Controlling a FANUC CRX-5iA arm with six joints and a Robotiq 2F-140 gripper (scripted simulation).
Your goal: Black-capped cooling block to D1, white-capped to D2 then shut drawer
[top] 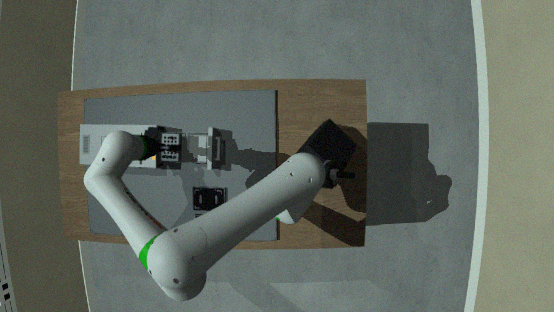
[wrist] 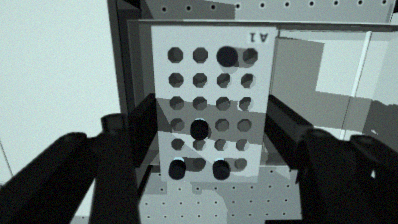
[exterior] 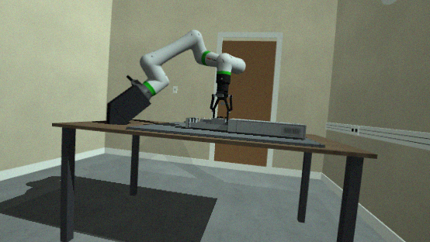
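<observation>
Four dark-capped tubes in the gripped cooling block; drawer out, D1 unfilled

COLD (top: 92, 144) (exterior: 268, 128) sits near the table's (top: 320, 95) (exterior: 341, 149) left short edge in the top view, its lamp (top: 153, 158) lit orange. The drawer (top: 213, 160) (wrist: 327, 27) runs out toward the short edge where the arm base (top: 332, 142) (exterior: 126, 106) stands.

Gripper (top: 170, 147) (exterior: 221, 119) (wrist: 210, 109): jaws closed on the cooling block (top: 168, 135) (wrist: 212, 92), one finger each side, pinching its walls. Block is at the drawer's COLD end, label A1 along one edge. Tube caps (wrist: 199, 130) look black; the other bores look unfilled. Lift off the drawer floor: can't tell.

Clearance: tight on the COLD side, finger close by the housing edge. More room the other way, a wide gap between block and drawer front. Wrist view shows strips of perforated surface past both block ends. Second block: can't pick it out.

D1 (top: 209, 198), black locator frame, is beside the drawer toward the top view's bottom long edge, no block in it. Just past it toward that edge, the forearm (top: 250, 210) hides most of the deck, so D2 is unreadable. Drawer front is well in from the table's right corners.
</observation>
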